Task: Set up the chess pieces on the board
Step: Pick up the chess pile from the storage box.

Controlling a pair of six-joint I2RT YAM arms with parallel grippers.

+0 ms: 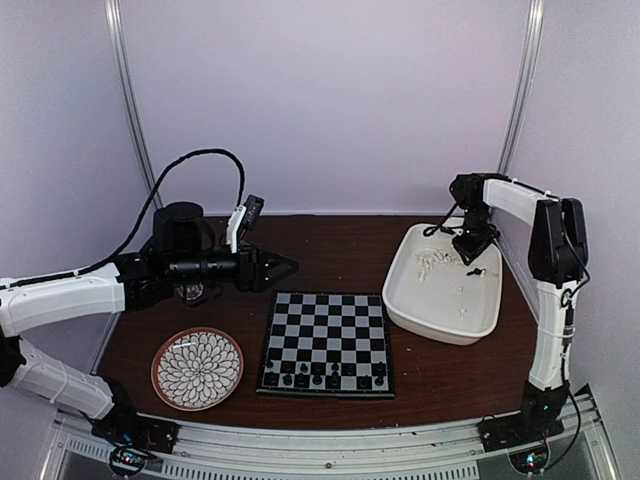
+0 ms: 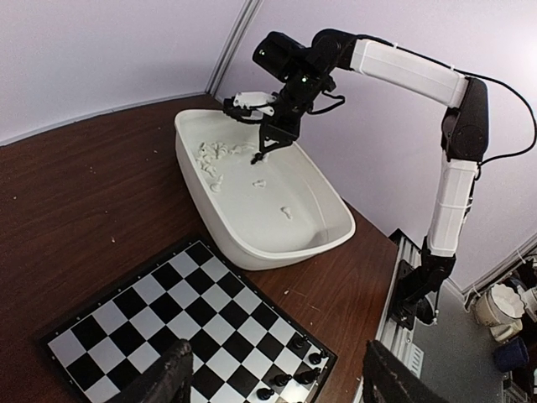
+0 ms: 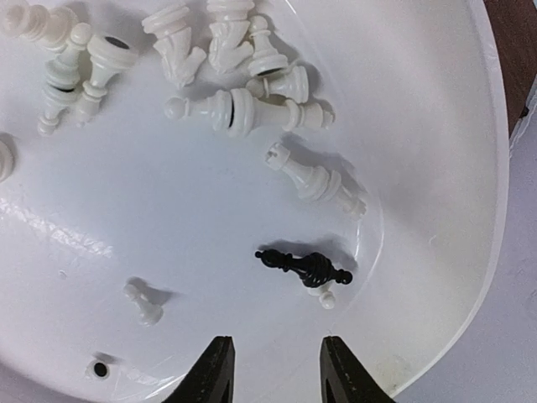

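Note:
The board (image 1: 327, 343) lies at the middle front of the table, with several black chess pieces (image 1: 330, 380) along its near row. My right gripper (image 3: 273, 361) hangs open inside the white tub (image 1: 445, 285), its jaws apart with nothing between them. Just ahead of its fingertips a black piece (image 3: 304, 266) lies on its side, touching a small white pawn (image 3: 325, 299). Several white pieces (image 3: 235, 109) lie heaped further in. My left gripper (image 1: 285, 268) hovers open and empty over the table behind the board's left corner; the left wrist view shows the board (image 2: 168, 319) below it.
A round flower-patterned plate (image 1: 197, 368) sits at the front left. The tub's wall (image 2: 277, 227) stands close to the board's right far corner. A lone white pawn (image 3: 144, 305) lies left of the right gripper.

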